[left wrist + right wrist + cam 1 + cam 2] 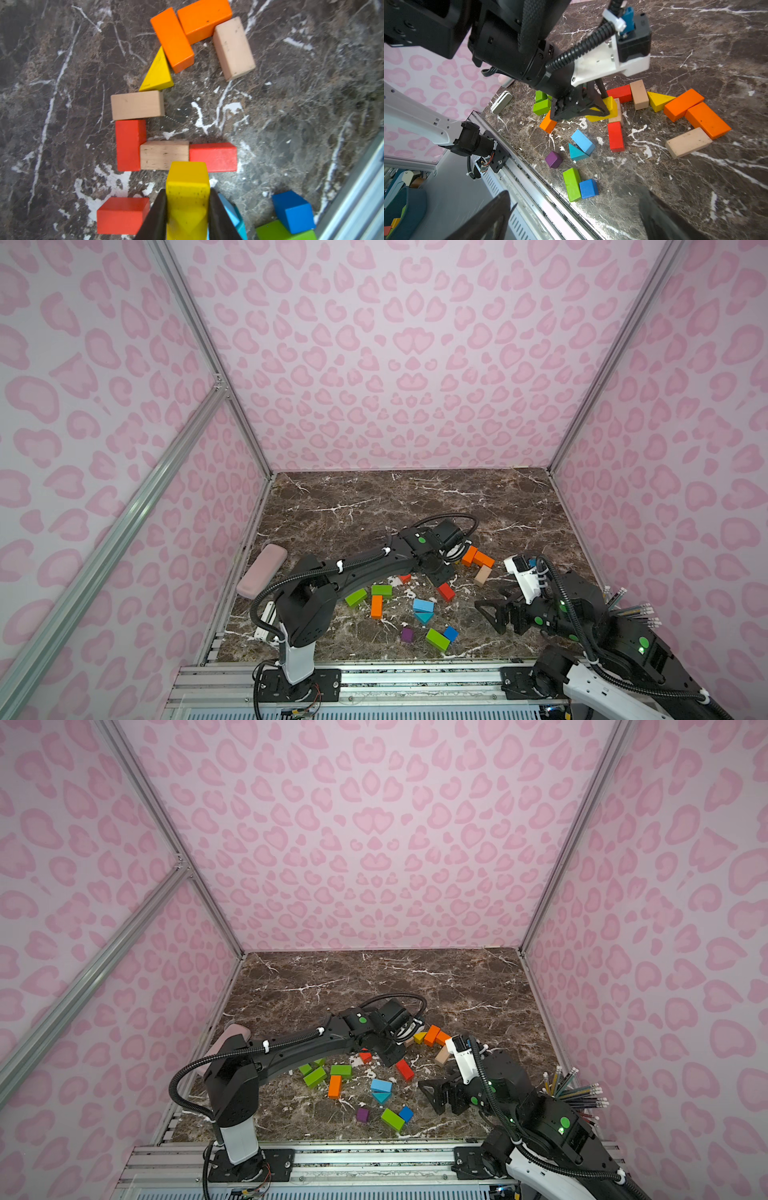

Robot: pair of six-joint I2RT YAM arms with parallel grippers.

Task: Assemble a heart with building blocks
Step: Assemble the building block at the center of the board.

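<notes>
Your left arm (365,562) is reaching across the worktop (374,506), fingers (155,214) clamping a yellow block (188,180); your right arm (582,614) is hovering, fingers (492,216) spread wide.

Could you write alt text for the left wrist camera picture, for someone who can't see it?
The black left gripper is shut on a yellow wooden block. Just past it, a curved chain of red, tan, yellow and orange wooden blocks lies on a brown marble tabletop.
</notes>
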